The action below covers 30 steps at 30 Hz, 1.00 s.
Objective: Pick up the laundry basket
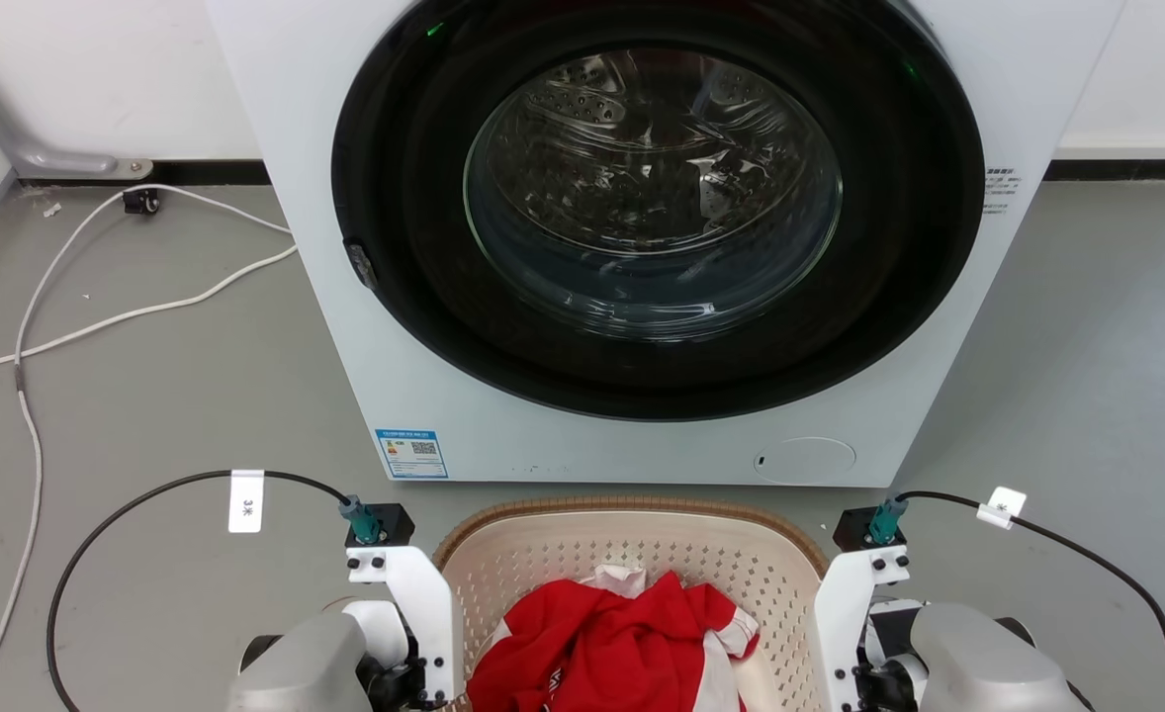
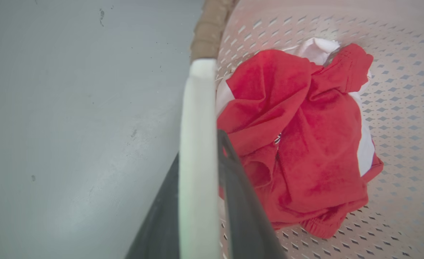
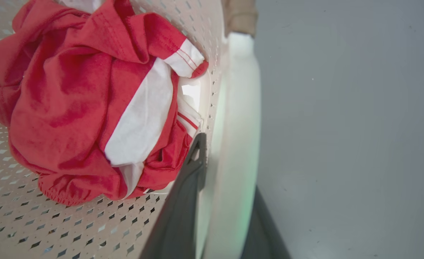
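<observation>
The laundry basket point(image 1: 632, 554) sits on the grey floor point(image 1: 147, 396), just in front of the washing machine point(image 1: 503, 415), with a red-and-white garment point(image 1: 612, 633) bunched inside. The left gripper point(image 2: 199, 151) clamps its white left handle point(image 2: 197, 108). The right gripper point(image 3: 230, 165) pinches the right handle point(image 3: 239, 90), one finger inside the basket wall and one outside.

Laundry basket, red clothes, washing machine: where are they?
laundry basket point(image 1: 632, 506): head view, on its brown far rim.
red clothes point(image 2: 305, 144): left wrist view, middle of the red cloth.
washing machine point(image 1: 652, 198): head view, on its round glass door.
</observation>
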{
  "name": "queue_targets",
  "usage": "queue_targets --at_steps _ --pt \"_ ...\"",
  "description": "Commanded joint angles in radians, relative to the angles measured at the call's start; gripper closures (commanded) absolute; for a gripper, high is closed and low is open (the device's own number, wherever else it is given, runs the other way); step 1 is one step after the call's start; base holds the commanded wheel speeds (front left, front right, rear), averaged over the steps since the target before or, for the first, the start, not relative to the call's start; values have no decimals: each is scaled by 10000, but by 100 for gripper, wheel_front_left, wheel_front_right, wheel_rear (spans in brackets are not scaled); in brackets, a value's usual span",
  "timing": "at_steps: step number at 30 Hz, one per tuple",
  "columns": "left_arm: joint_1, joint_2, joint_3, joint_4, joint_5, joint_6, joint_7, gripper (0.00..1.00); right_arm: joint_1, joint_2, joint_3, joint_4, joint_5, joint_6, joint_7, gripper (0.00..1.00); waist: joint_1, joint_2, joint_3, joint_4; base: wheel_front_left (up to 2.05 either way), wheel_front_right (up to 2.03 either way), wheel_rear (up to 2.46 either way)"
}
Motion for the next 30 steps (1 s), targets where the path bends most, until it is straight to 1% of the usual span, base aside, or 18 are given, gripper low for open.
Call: queue_targets --at_steps 1,30 --pt "6 -165 -31 -112 -59 -50 -86 100 -84 126 80 -62 66 57 -42 100 0 0 -8 0 0 0 0" --pt "-86 -188 -292 -11 -393 -50 -240 100 -89 138 213 -45 180 57 -37 100 0 0 -42 -40 0 0 0"
